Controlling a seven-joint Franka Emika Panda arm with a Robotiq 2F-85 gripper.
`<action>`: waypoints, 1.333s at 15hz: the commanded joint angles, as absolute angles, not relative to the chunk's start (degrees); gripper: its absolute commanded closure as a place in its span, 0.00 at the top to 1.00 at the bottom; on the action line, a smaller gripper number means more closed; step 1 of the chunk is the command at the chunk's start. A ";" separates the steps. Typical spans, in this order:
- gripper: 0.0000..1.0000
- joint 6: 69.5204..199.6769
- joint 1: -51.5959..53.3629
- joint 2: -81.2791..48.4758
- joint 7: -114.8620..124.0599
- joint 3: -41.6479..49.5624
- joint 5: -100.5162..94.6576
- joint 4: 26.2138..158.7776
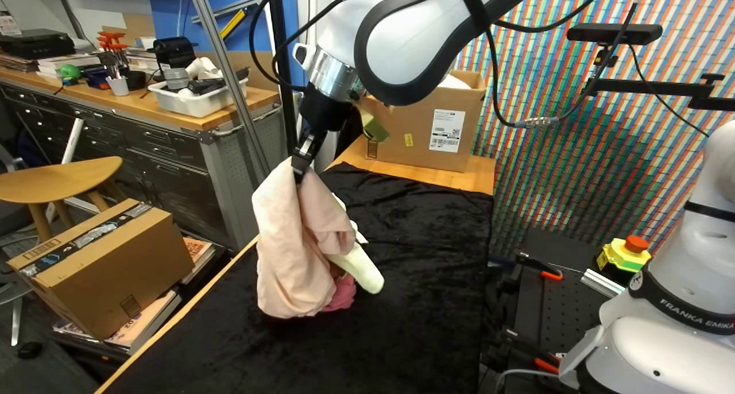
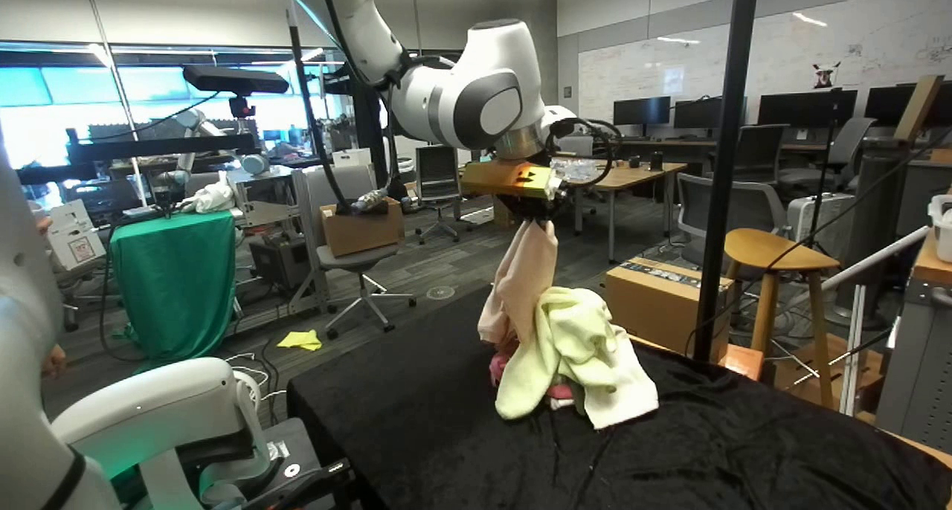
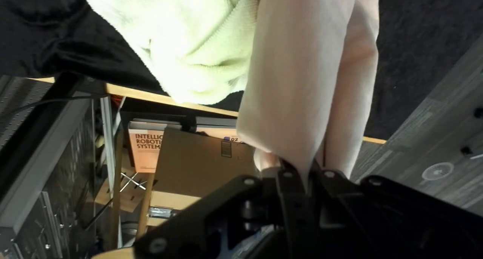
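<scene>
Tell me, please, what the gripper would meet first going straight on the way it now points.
The gripper points down, jaws shut on the pale pink cloth, so it would likely meet that cloth's hanging folds first; beyond them, perhaps the black cloth, though depth is unclear.

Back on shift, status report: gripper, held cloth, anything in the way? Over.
Gripper shut on pale pink cloth. Hanging in folds below. Pale green cloth bunched close beside, could snag.

Robotics lab, whiteboard [image 2: 788, 56], monitors [image 2: 796, 111], workbench [image 1: 135, 102]

Pale pink cloth [image 1: 281, 239] in limp vertical folds
</scene>
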State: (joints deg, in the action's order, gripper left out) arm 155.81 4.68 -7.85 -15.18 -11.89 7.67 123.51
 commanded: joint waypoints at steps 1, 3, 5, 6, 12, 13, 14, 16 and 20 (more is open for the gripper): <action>0.04 157.61 4.90 -7.19 -11.95 -9.53 6.05 123.21; 0.03 157.60 5.10 -7.61 -9.97 -8.21 4.04 123.17; 0.04 158.34 5.42 -8.13 -6.53 -6.75 0.68 123.27; 0.04 158.41 5.57 -8.53 -4.65 -6.15 -1.03 123.12; 0.13 156.57 7.82 -11.30 8.26 -2.41 -13.97 122.23; 0.32 156.38 8.25 -11.55 9.91 -2.00 -15.28 122.18; 0.38 156.08 8.50 -11.46 10.66 -1.84 -15.90 122.28; 0.53 155.56 9.34 -11.46 13.31 -1.08 -17.91 122.19; 0.84 154.16 10.32 -11.01 18.20 0.49 -21.51 121.74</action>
